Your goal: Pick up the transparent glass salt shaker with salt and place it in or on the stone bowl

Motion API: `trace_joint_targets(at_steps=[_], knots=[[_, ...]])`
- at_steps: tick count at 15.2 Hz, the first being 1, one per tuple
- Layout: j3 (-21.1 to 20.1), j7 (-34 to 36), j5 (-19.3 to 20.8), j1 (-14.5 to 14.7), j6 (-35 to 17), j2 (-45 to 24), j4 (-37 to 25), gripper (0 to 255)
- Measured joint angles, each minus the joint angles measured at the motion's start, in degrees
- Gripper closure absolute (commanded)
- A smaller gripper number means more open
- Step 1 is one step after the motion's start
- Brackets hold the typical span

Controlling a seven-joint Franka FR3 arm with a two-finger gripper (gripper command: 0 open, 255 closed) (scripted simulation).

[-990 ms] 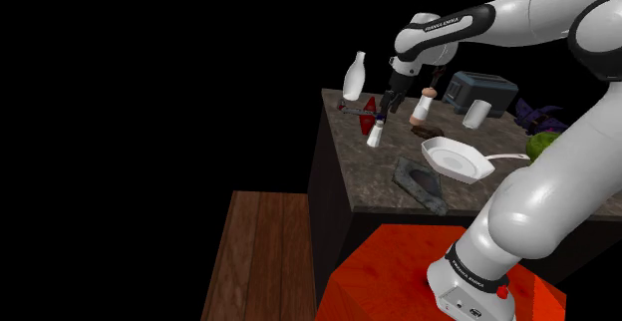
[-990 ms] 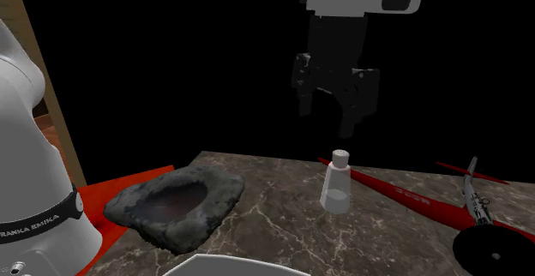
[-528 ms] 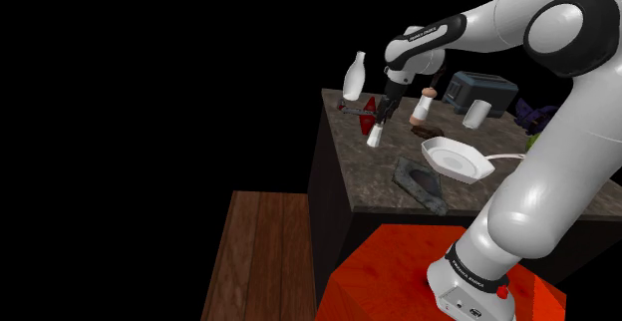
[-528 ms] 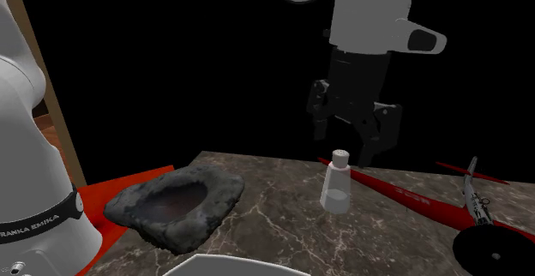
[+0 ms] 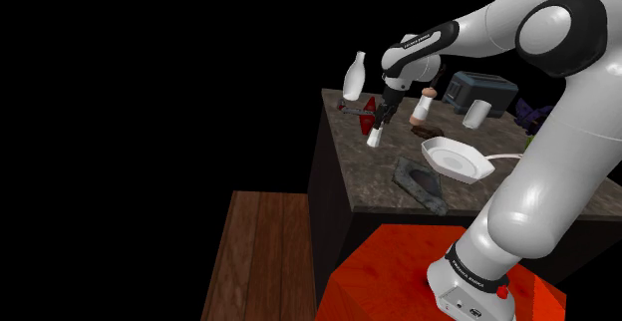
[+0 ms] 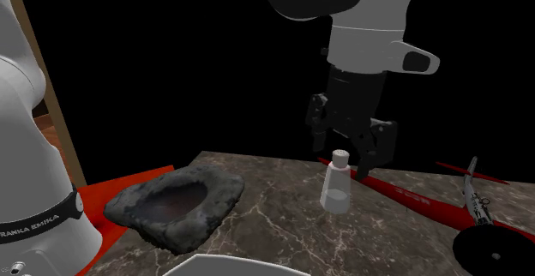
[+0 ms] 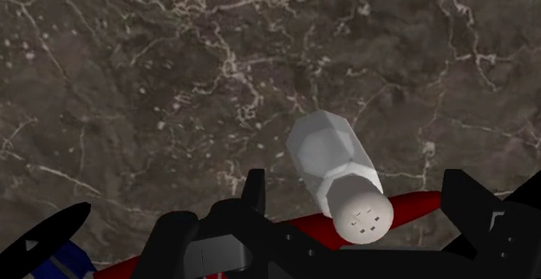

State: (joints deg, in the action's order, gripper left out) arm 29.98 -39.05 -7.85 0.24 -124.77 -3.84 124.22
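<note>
Two fingers (image 6: 316, 127) of my end effector (image 6: 345, 154) stand apart flanking shaker (image 6: 336, 187), upright on table (image 6: 274, 223) near bowl (image 6: 137, 199). I should centre, descend past cap, squeeze gently, avoid tipping.

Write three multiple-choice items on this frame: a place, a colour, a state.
1. Where does the salt shaker stand? A in the stone bowl; B on the counter; C held up in the claw.
2. What colour is the stone bowl? A dark grey; B white; C red.
3. How is the claw? A shut on the salt shaker; B shut on nothing; C open.
B: upright on the veined counter, apart from the stone bowl. A: its rough surface is dark grey. C: its fingers stand apart, either side of the salt shaker.
</note>
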Motion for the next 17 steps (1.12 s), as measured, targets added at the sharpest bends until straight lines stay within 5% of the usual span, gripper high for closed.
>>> trace_joint_targets(at_steps=[2,3,17], knots=[[0.0,-0.02,-0.01,0.0,-0.02,-0.02,0.0,0],[0.0,-0.02,-0.01,0.0,-0.02,-0.02,0.0,255],[0.07,0.76,0.95,0.08,2.03,1.3,-0.99,255]])
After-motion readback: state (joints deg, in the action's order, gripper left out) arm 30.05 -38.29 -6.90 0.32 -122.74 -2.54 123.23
